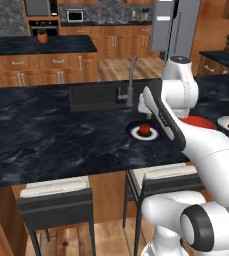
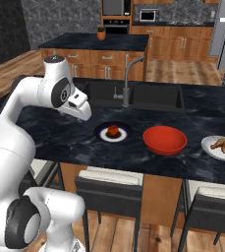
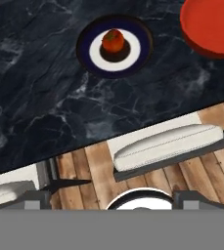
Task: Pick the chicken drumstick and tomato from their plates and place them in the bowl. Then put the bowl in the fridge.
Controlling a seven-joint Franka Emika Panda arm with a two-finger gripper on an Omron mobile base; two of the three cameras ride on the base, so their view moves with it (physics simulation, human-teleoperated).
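On the dark marble desk point(image 2: 45, 133), the small round red tomato point(image 2: 113, 130) sits on its navy-rimmed white plate point(image 2: 100, 132). Just right of that plate is the shallow red bowl point(image 2: 164, 140); further right, the tan chicken drumstick point(image 2: 223, 144) lies on a pale plate point(image 2: 208, 146). The gripper point(image 3: 111, 195) is wide open, holding nothing.

Bowl point(image 1: 202, 121) mostly hidden behind the arm in the left base view and cut by the top-right corner in the hand view, pale plate point(image 2: 221, 153) with drumstick point(image 2: 223, 144) clipped at the right edge of both base views, fridge point(image 1: 175, 26) cropped along the top.
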